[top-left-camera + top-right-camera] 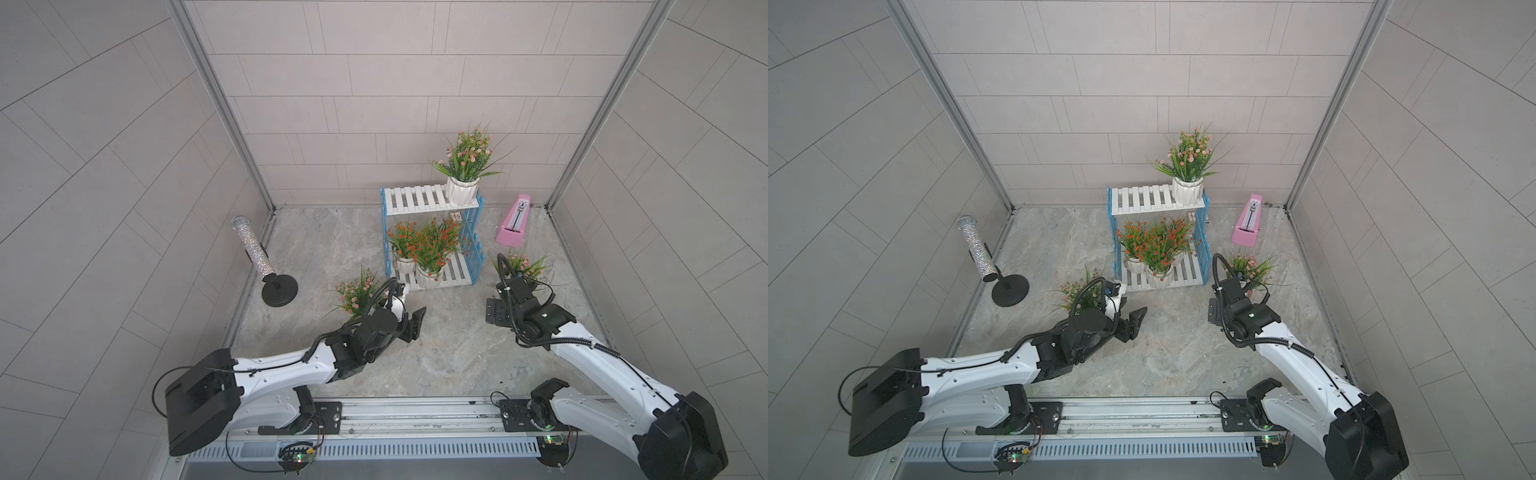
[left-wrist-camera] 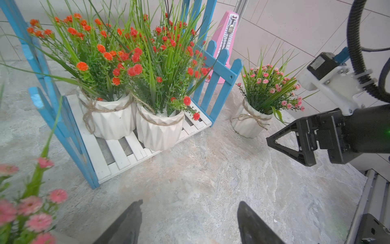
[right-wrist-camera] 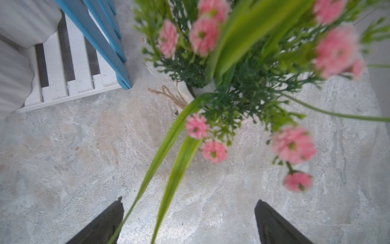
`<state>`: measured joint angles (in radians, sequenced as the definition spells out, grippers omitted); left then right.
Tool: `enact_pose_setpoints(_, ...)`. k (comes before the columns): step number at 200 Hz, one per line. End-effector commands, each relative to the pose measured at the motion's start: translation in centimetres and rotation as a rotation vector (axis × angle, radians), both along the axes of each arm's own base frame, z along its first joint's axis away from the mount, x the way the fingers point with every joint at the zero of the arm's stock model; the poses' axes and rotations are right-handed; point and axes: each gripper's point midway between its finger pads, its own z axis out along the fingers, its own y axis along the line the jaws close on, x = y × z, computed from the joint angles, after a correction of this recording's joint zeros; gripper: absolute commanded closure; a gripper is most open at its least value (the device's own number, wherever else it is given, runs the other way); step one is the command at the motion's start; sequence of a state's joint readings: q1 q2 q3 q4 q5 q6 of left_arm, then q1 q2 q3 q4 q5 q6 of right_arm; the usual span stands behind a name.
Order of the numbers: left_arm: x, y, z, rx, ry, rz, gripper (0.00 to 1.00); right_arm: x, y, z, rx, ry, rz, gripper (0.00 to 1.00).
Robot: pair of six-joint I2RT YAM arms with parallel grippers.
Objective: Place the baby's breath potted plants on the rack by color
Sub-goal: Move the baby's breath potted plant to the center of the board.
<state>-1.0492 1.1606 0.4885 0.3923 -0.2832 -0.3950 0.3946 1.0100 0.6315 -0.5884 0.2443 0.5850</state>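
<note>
Just in front of the rack, well back from the metal rail (image 1: 415, 411), the left gripper (image 1: 417, 318) hangs low over the stone-look floor (image 1: 440, 357). Its fingers (image 2: 128, 221) are apart and nothing is between them. Just beside the left arm (image 1: 291, 365), on its left, the left pink plant (image 1: 356, 293) stands upright on the floor. The arm hides most of its white pot in both top views. The right gripper (image 3: 190, 221) is also spread wide and holds nothing; only 2 long grass blades cross the gap. Just ahead of it the right pink plant (image 2: 268, 90) stands upright on the floor. It is near the right end of the rack but apart from it. The left wrist view shows the gripper tip close to the pot without touching it.

Further back is the rack (image 1: 415, 200), with white slat shelves and blue fence sides. On its lower shelf the left orange plant (image 2: 107, 120) and the middle orange plant (image 2: 158, 131) stand upright side by side, and their pots seem to touch. On the upper shelf the top pink plant (image 1: 467, 164) stands at the right end. To the right of the rack, near the back wall (image 1: 415, 104), stands a pink metronome (image 1: 513, 224). Far on the left side, a glitter tube (image 1: 251, 247) leans on a black round base (image 1: 280, 289).
</note>
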Motion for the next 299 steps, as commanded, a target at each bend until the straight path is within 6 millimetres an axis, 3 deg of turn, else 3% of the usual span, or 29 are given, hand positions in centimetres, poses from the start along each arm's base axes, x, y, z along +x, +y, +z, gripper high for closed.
enact_pose_setpoints(1, 0.0, 0.9, -0.4, 0.018, 0.007, 0.025, 0.25, -0.2, -0.1, -0.7, -0.003, 0.025, -0.027, 0.01)
enact_pose_setpoints(127, -0.2, 0.8, -0.4, 0.000, 0.008, 0.012, 0.25, 6.2, -3.3, -1.4, -0.144, 0.050, -0.180, 0.01)
enact_pose_setpoints(299, -0.1, 0.2, -0.9, 0.014, 0.012, -0.005, 0.25, 11.9, -6.8, -1.4, -0.080, 0.001, -0.235, 0.01)
